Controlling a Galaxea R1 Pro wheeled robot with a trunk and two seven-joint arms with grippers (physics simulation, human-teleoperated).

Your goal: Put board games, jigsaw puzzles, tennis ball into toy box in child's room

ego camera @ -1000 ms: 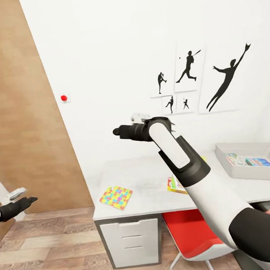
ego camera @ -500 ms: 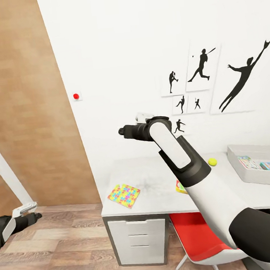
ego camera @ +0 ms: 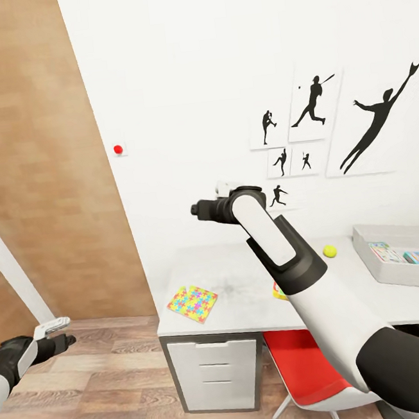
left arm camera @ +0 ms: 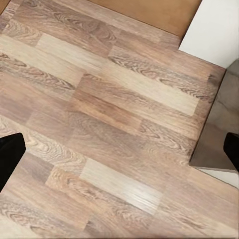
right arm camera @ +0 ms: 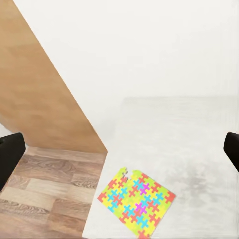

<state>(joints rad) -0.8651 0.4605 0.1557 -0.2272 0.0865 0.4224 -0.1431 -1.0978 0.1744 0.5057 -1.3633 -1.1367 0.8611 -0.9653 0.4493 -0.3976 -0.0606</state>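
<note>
Both pincers hold nothing. From the head, the right pincer hovers above the worktop; the toy box already holds game boxes, while a jigsaw puzzle and the tennis ball wait outside. A red chair sits underneath. Left wrist: spread fingers over wood floor. Right wrist: jaws wide, puzzle ahead, unobstructed.

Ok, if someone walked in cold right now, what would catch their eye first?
Probably the right arm, raised across the middle of the head view above the table. Next, the bright jigsaw puzzle lying flat near the table's left end, and the tennis ball beside the toy box at the right, which already holds colourful boxes.
</note>
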